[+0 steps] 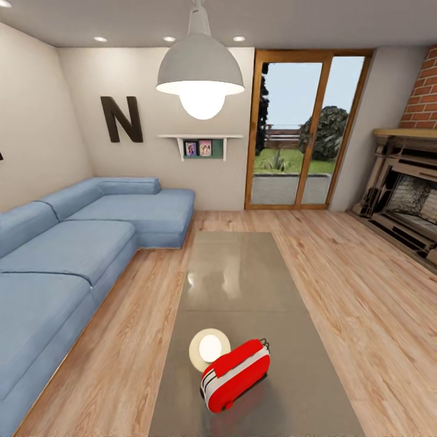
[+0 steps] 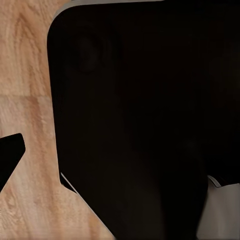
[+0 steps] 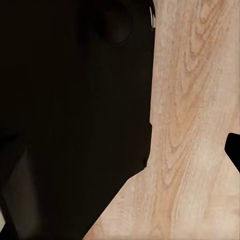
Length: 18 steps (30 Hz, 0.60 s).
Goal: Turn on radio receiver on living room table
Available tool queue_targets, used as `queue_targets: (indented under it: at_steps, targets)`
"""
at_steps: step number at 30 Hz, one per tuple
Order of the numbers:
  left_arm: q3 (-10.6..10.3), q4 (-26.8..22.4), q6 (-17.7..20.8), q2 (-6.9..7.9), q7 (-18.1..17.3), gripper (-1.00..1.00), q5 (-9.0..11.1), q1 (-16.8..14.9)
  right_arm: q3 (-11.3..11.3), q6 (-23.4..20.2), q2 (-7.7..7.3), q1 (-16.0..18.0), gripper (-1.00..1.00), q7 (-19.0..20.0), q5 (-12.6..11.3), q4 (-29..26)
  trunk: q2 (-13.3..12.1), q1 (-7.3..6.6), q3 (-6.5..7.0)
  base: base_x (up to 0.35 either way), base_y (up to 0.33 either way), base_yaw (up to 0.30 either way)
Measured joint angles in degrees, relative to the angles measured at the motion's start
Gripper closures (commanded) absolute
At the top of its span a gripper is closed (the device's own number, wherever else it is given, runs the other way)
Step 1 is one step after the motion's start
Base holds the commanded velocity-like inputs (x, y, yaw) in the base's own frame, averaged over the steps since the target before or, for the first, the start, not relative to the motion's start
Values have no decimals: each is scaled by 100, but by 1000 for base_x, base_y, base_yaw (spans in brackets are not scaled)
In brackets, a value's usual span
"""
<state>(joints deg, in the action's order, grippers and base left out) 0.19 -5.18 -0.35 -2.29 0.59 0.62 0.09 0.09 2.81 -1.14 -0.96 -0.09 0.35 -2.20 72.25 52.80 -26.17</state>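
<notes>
**Radio at the worktop's near end**

Right below you the red radio receiver [image 1: 235,374] lies tilted on the glossy worktop [image 1: 249,279], just beside a round lamp reflection [image 1: 209,349]. Your blue sofa [image 1: 73,255] runs along the left. Neither claw's spread can be told; wrist views give dark shapes over wood floor [image 3: 200,125].
</notes>
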Motion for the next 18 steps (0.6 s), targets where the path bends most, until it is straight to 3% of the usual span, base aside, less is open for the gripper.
queue_targets:
  at_steps: [18]
  targets:
    - [-12, 0, 9, 6, 2, -100, 8, 0, 1, -1, 0, -1, -100, 0, 0, 0, 0, 0, -170, 0, 0, 0]
